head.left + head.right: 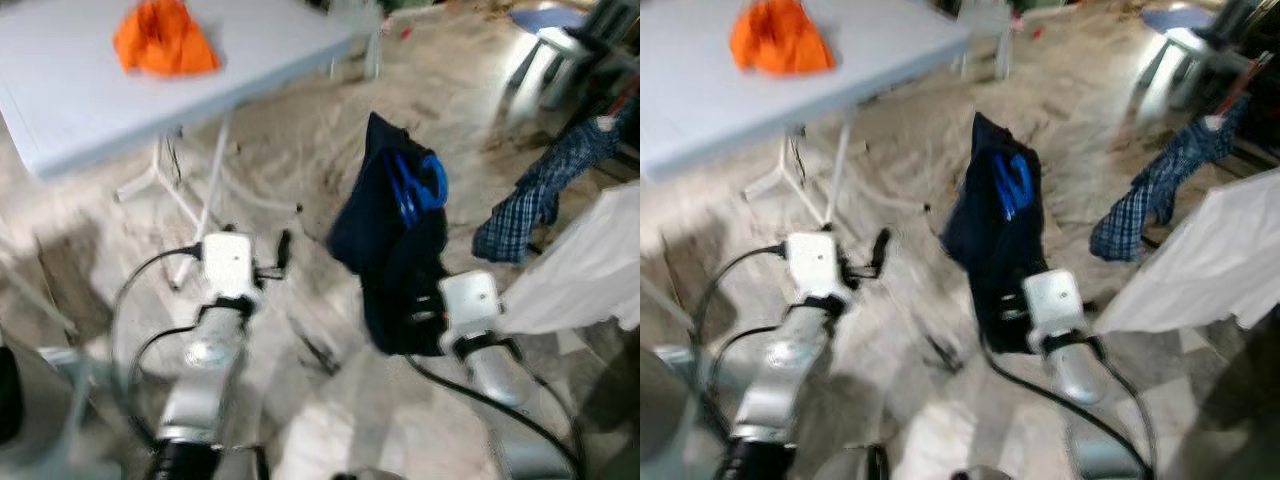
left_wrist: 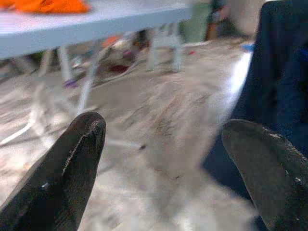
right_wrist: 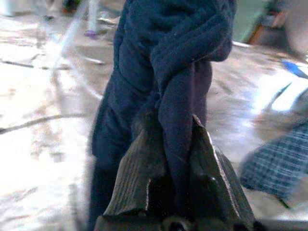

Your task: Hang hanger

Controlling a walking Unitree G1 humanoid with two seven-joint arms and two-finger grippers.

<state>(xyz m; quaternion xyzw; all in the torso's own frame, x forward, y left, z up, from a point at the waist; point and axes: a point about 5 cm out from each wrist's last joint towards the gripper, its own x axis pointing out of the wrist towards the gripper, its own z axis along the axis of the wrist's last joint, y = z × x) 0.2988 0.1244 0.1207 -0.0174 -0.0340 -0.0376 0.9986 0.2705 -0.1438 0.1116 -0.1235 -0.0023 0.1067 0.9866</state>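
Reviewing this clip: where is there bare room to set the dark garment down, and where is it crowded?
Free: the white folding table beside the orange cloth, and the floor between the table legs and the navy garment held by the right end effector. Crowded: the right side, with the plaid shirt and white garment.

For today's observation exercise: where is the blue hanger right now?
In the left eye view the blue hanger sits right of centre, wrapped in the dark navy garment that the right gripper pinches, left of the hanging plaid shirt.

blue hanger [image 1: 415, 188] mostly wrapped in navy garment [image 1: 385, 240], motion-blurred floor [image 1: 290, 150]
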